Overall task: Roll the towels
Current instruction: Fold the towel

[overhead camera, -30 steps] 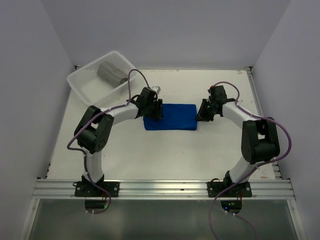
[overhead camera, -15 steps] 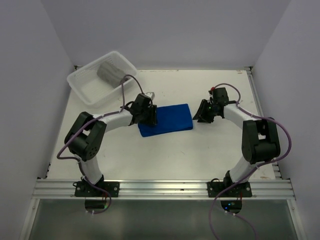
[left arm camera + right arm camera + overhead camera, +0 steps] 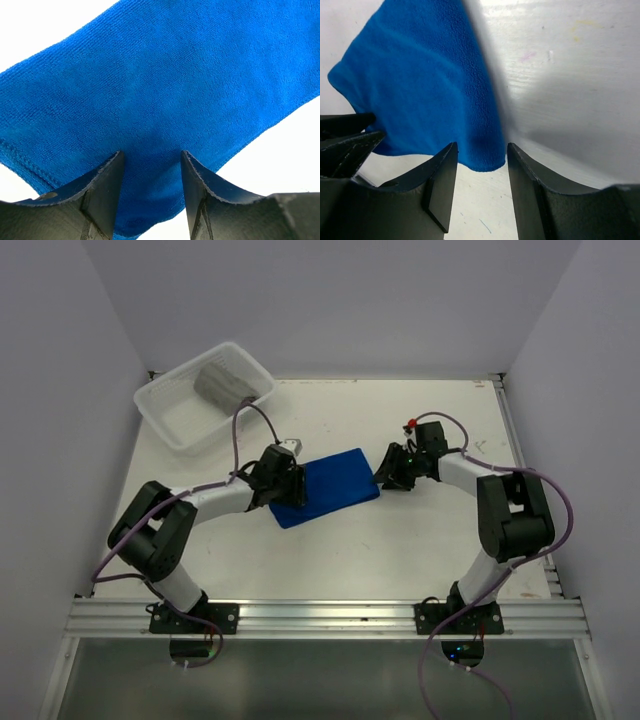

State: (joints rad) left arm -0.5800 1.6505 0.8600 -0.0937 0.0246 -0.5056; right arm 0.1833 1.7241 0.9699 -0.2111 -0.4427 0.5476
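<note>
The blue towel lies folded and slanted on the white table. My left gripper is at its near left end. In the left wrist view the blue towel fills the gap between the half-closed fingers, and my left gripper holds the cloth. My right gripper stands open at the towel's far right end. In the right wrist view the corner of the blue towel lies just ahead of my right gripper, untouched. The grey towel lies rolled in the basket.
The translucent white plastic basket stands tilted at the back left corner. Walls close in the table on the left, back and right. An aluminium rail runs along the near edge between the arm bases.
My right gripper has opened and let go of the towel's right end. My left gripper has pulled the left end nearer and leftward, so the towel now lies slanted.
</note>
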